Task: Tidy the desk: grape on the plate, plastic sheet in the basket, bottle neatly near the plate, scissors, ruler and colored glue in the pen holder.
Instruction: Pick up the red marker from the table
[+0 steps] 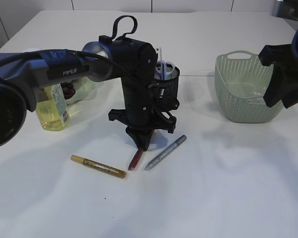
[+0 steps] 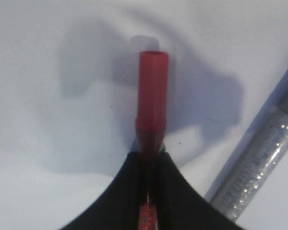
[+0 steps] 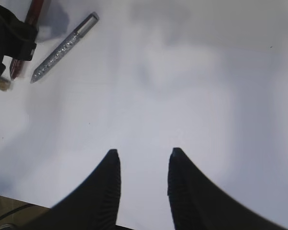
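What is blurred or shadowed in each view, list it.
Exterior view: the left arm's near end is a dark, blurred bulk; soft shadows lie under the basket. Left wrist view: the red glue pen is soft-edged and casts a grey shadow. Right wrist view: the silver glue pen looks sharp; right gripper fingers blurred.

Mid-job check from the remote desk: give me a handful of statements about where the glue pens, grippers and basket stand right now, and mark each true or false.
1. The left gripper is closed on the red glue pen. True.
2. The silver glue pen already stands in the pen holder. False: it lies on the table, right of the red pen.
3. The right gripper holds the gold glue pen. False: its jaws are apart with nothing between them.
4. The scissors stand in the pen holder. True.
5. The basket lies tipped on its side. False: it stands upright.
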You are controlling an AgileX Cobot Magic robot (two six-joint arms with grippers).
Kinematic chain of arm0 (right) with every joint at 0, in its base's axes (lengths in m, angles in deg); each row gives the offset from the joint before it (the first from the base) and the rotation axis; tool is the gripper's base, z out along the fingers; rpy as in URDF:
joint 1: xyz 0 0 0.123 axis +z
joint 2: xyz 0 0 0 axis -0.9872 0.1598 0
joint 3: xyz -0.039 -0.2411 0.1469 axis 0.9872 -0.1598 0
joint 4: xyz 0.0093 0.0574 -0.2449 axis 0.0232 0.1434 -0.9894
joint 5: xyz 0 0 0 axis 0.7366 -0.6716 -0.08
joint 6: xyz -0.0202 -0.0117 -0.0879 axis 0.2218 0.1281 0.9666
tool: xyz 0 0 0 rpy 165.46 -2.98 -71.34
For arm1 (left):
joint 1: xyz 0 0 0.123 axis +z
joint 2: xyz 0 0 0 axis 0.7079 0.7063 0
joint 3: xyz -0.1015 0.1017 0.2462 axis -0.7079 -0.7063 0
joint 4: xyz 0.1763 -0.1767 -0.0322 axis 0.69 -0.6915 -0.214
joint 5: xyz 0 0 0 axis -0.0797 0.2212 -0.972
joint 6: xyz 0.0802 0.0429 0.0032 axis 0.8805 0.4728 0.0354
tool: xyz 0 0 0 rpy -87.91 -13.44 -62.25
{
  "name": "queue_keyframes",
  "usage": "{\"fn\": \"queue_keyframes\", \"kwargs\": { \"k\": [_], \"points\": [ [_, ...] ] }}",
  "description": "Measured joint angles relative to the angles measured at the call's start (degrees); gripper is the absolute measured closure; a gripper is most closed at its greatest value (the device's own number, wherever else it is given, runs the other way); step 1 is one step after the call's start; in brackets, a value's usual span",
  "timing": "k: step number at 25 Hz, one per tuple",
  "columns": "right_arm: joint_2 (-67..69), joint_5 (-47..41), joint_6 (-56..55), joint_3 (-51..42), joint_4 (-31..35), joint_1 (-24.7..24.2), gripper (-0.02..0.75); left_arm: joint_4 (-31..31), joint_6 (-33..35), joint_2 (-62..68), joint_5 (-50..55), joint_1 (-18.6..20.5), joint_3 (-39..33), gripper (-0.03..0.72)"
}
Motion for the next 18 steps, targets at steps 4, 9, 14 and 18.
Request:
{"fn": "queue_keyframes", "kwargs": {
  "k": [4, 9, 14, 18],
  "points": [
    [0.00, 0.00, 0.00, 0.00, 0.00, 0.00, 0.456, 0.91, 0.69, -0.96, 0.00, -0.22, 0.00, 0.652],
    [0.00, 0.00, 0.00, 0.00, 0.00, 0.00, 0.456, 1.85, 0.82, -4.20, 0.00, -0.70, 0.00, 0.652],
    [0.00, 0.00, 0.00, 0.00, -0.10, 0.00, 0.456, 4.58, 0.52, -7.75, 0.00, -2.20, -3.29, 0.652],
    [0.00, 0.00, 0.00, 0.00, -0.10, 0.00, 0.456, 5.74, -1.23, -12.92, -5.61, -3.84, -11.41, 0.652]
  ]
}}
